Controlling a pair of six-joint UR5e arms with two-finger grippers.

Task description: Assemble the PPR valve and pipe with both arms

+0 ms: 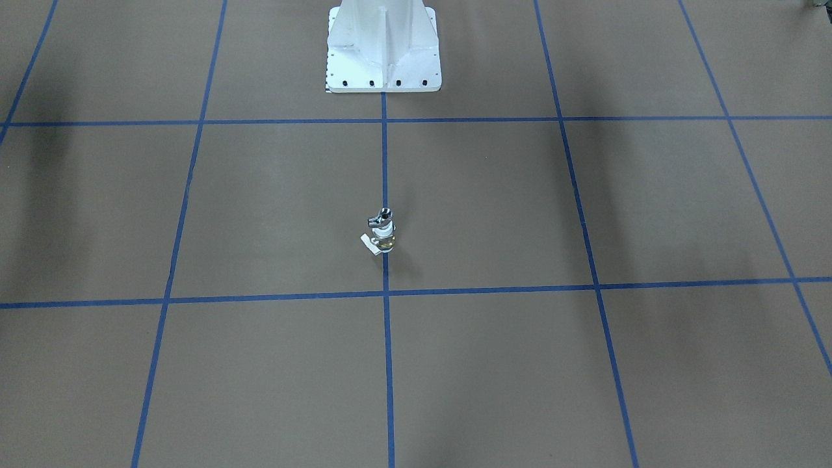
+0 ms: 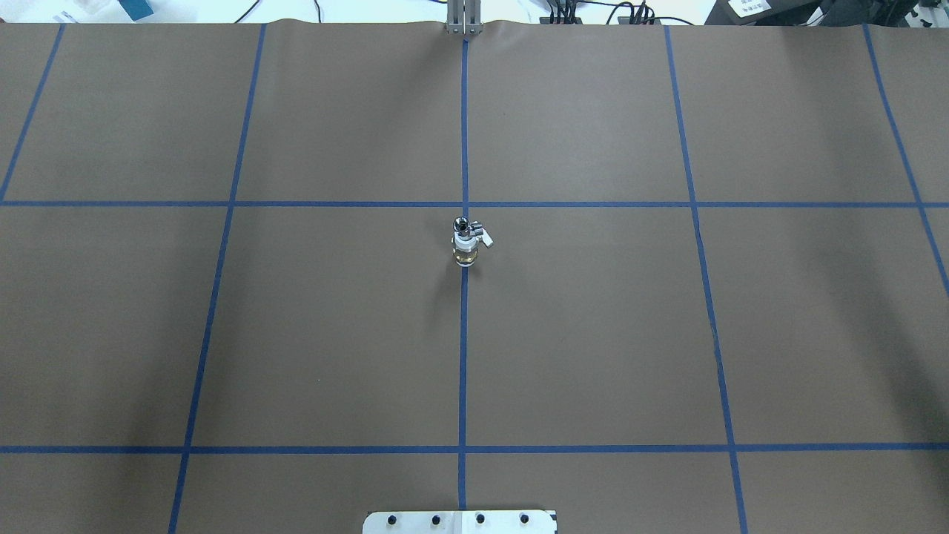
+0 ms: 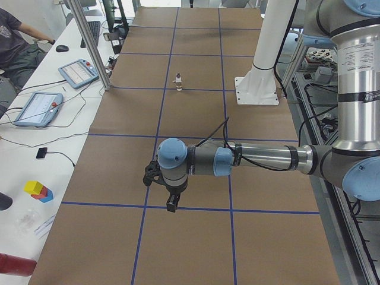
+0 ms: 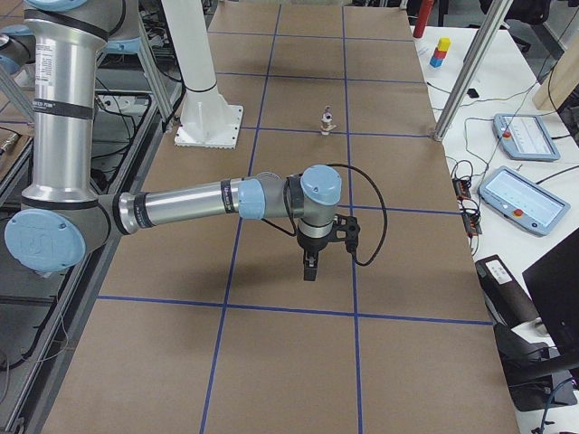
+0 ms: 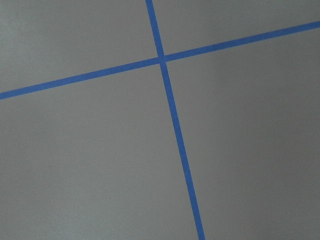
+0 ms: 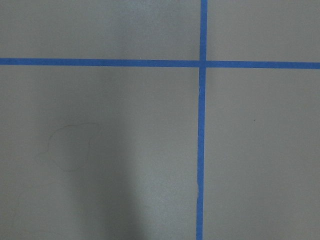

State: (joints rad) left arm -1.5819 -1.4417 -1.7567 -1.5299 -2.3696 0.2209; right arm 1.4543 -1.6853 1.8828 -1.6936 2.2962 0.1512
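Observation:
The PPR valve (image 1: pixel 385 238), white with a brass middle and a pale lever tab, stands upright on the centre blue line. The silver pipe (image 1: pixel 380 216) sits on top of it. Both show in the overhead view, valve (image 2: pixel 465 252) and pipe (image 2: pixel 465 225), and small in the side views (image 3: pixel 178 82) (image 4: pixel 327 119). My left gripper (image 3: pixel 171 205) shows only in the exterior left view, pointing down over the table far from the valve. My right gripper (image 4: pixel 309 271) shows only in the exterior right view, likewise far away. I cannot tell whether either is open or shut. Both wrist views show only brown paper with blue tape.
The white pedestal (image 1: pixel 383 52) stands at the robot's side of the table. Brown paper with a blue tape grid (image 2: pixel 463 334) covers the table. Tablets (image 3: pixel 37 108) and cables lie on the side bench, and a metal post (image 3: pixel 89 41) stands at the table's edge.

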